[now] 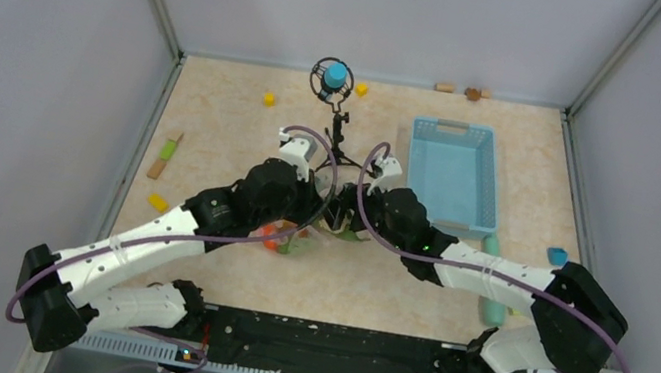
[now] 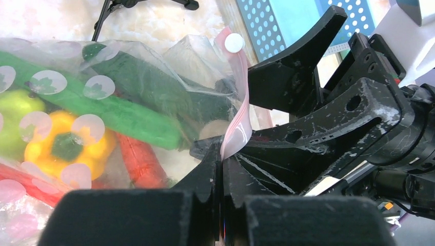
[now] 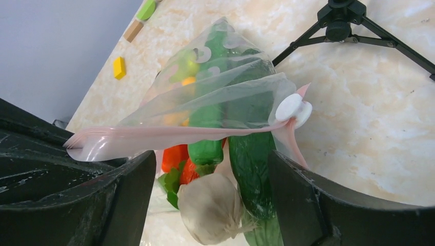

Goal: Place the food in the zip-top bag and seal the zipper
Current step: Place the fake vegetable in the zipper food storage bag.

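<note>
The bag (image 2: 200, 56) is lying at the centre of the overhead frame, mostly hidden under the two wrists, on the counter (image 3: 369, 113). It is looking clear and crumpled, with white dots. The left tool (image 2: 221, 163) is pressing its fingers together on the pink zipper (image 2: 241, 118), pinching the strip at the lower middle of the left wrist frame. The right tool (image 3: 211, 156) is standing spread wide, with the bag showing between its two fingers. In the right wrist frame the zipper is stretching across the middle, from the left edge to a white slider (image 3: 293, 108) at middle right. Cucumbers (image 2: 118, 115), a yellow pepper (image 2: 66, 143) and a carrot (image 2: 141, 161) are showing through the plastic at the left of the left wrist frame. A garlic bulb (image 3: 208, 207) is showing below the strip, at the lower middle of the right wrist frame.
</note>
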